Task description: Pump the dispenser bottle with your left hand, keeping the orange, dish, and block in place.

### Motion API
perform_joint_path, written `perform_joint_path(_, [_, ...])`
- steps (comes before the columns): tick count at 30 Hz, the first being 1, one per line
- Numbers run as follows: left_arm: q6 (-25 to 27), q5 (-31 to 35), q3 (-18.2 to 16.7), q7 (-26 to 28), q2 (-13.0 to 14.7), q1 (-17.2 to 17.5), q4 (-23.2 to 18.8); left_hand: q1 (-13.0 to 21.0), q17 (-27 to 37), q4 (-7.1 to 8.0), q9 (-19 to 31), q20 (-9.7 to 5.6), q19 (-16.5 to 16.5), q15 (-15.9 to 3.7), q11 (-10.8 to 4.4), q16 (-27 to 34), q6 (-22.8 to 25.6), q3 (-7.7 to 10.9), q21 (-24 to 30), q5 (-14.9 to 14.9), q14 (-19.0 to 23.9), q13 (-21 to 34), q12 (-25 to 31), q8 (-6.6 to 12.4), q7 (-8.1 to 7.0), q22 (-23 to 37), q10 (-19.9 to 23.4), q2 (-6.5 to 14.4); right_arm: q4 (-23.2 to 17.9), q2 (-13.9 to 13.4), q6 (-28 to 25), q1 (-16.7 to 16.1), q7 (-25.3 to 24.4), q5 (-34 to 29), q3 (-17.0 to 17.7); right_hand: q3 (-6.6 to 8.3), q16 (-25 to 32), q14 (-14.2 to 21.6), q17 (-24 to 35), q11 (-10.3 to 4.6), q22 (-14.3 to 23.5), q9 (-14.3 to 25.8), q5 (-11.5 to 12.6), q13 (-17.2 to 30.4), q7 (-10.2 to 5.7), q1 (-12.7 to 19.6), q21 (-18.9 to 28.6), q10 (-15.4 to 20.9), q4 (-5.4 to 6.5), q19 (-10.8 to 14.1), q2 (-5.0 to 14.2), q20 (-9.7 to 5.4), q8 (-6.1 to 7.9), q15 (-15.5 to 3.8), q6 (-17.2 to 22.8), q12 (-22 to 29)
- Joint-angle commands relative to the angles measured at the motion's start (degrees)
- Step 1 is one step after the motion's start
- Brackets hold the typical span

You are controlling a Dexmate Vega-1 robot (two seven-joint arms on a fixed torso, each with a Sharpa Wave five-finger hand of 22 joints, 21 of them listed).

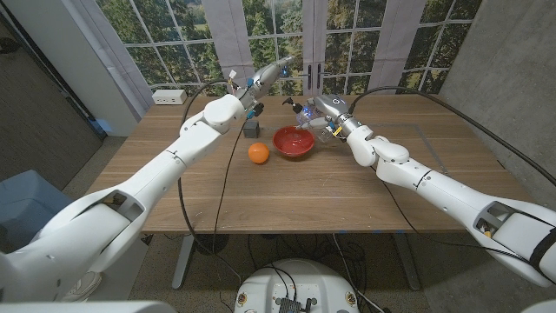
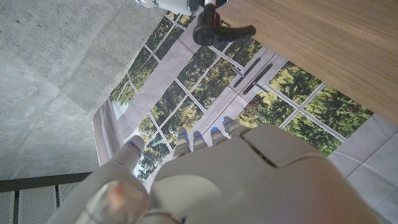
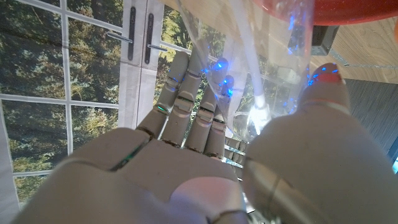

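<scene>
Bottle (image 1: 311, 119) — in right robot hand (image 1: 328, 116)

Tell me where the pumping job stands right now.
Done: the right hand grips the clear dispenser bottle beside the red dish. The orange, dish and dark block sit on the table.

In hand: the left hand is raised near the bottle, holding nothing; the pump head shows beyond its fingers.

Left: bring the left hand onto the pump and press.
</scene>
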Motion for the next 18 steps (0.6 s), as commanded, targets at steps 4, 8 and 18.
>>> perform_joint_path(4, [0.78, 4.86, 2.55, 2.43, -2.10, -0.96, 1.01, 0.39, 0.00, -0.15, 0.07, -2.13, -1.21, -2.64, 0.02, 0.29, -0.43, -0.22, 0.09, 0.34, -2.47, 0.10, 0.36, 0.43, 0.02, 0.13, -0.40, 0.42, -1.64, -0.42, -1.49, -0.61, 0.53, -1.11, 0.24, -0.46, -0.31, 6.35, 0.35, -2.66, -0.20, 0.20, 0.29, 0.35, -7.20, 16.87, 0.40, 3.28, -0.09, -0.43, 16.39, -9.15, 0.33, -8.71, 8.00, -0.12])
perform_joint_path(8, [1.39, 5.64, 3.03, 3.41, -3.06, -1.08, 1.42, 0.42, -0.01, -0.17, 0.07, -2.20, -1.22, -2.67, -0.03, 0.29, -0.46, -0.23, 0.15, 0.38, -2.51, 0.10, 0.38, 0.44, 0.03, 0.13, -0.42, 0.54, -2.31, -0.64, -2.01, -0.65, 1.59, -1.20, 0.30, -0.55, -0.38, 6.34, 0.40, -2.79, -0.35, 0.20, 0.31, 0.47, -7.17, 16.88, 0.49, 3.28, -0.08, -0.48, 16.35, -9.15, 0.35, -8.70, 8.08, -0.12])
perform_joint_path(18, [-1.80, 6.42, 4.32, 3.28, -5.57, -2.19, 5.71, 0.47, -0.02, -0.22, 0.06, -2.20, -1.25, -2.67, 0.02, 0.30, -0.51, -0.27, 0.23, 0.44, -2.55, 0.10, 0.37, 0.48, 0.03, 0.13, -0.58, 0.70, -2.90, -0.62, -2.14, -0.80, 2.20, -1.27, 0.36, -0.68, -0.45, 6.58, 0.56, -2.56, -0.77, 0.11, 0.40, 0.48, -7.08, 17.03, 0.77, 3.56, -0.09, -0.59, 16.44, -9.15, 0.31, -8.70, 8.18, -0.24])
